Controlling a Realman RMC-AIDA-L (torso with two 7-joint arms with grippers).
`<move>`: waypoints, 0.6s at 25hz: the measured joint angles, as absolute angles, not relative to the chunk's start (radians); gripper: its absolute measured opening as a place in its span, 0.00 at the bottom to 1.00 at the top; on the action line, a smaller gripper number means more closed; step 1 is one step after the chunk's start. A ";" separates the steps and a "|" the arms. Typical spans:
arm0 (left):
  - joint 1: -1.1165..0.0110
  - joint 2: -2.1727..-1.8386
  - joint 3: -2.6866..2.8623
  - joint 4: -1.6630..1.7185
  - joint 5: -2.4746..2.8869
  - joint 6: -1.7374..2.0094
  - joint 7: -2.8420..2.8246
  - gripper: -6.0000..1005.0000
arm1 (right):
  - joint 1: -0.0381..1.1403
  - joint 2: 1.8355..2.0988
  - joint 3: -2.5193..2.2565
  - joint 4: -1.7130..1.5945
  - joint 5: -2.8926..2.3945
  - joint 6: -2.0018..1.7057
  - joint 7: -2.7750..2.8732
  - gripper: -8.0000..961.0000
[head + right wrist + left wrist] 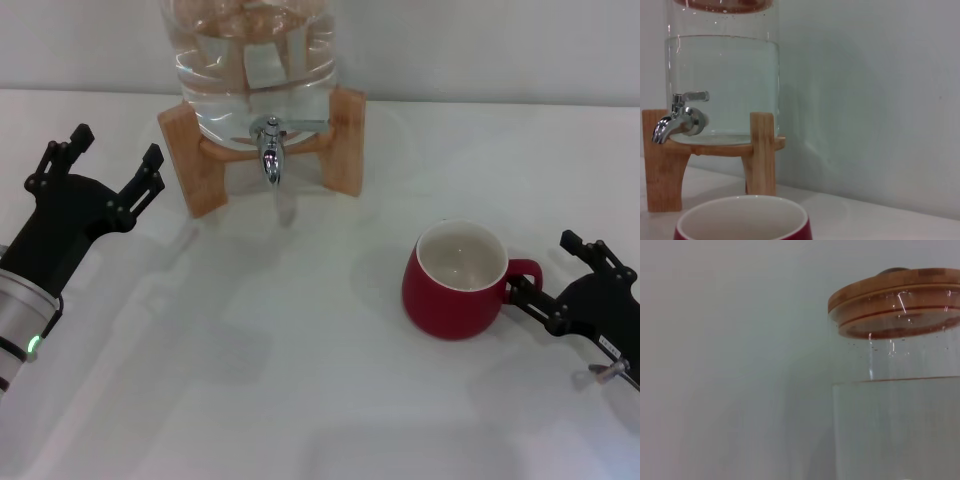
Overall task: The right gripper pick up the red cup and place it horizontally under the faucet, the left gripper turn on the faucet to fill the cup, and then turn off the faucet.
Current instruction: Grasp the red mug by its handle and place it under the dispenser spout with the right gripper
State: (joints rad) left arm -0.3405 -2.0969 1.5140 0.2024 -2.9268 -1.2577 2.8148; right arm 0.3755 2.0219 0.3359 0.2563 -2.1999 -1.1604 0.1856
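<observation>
This is looking like a plain test room or lab, not a home kitchen. A bare white table (pixel 300 400) is running up to a bare white wall (pixel 865 90). Only a water jug (pixel 250 50) on a wooden stand (pixel 190 160) and a red cup are sitting there, and robot arms are working.

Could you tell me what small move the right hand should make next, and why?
Probably close the right hand on the handle of the red cup. Its open fingers sit either side of that handle, while the cup stands upright on the table, off to the right of the faucet. The left hand waits open, left of the wooden stand.
</observation>
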 joint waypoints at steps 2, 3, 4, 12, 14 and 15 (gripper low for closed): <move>-0.341 -2.097 1.514 0.202 -2.927 -1.258 2.815 0.87 | 0.376 2.022 0.336 0.256 -2.197 -1.158 0.186 0.89; -0.340 -2.097 1.514 0.202 -2.927 -1.258 2.815 0.87 | 0.376 2.022 0.336 0.256 -2.196 -1.157 0.186 0.89; -0.341 -2.097 1.514 0.202 -2.927 -1.258 2.815 0.87 | 0.376 2.022 0.336 0.256 -2.195 -1.156 0.186 0.89; -0.341 -2.097 1.514 0.202 -2.927 -1.258 2.815 0.87 | 0.377 2.022 0.356 0.252 -2.194 -1.153 0.185 0.89; -0.341 -2.098 1.514 0.202 -2.927 -1.258 2.815 0.87 | 0.377 2.022 0.361 0.252 -2.194 -1.152 0.184 0.89; -0.341 -2.098 1.514 0.202 -2.927 -1.258 2.815 0.87 | 0.377 2.022 0.362 0.252 -2.194 -1.151 0.184 0.89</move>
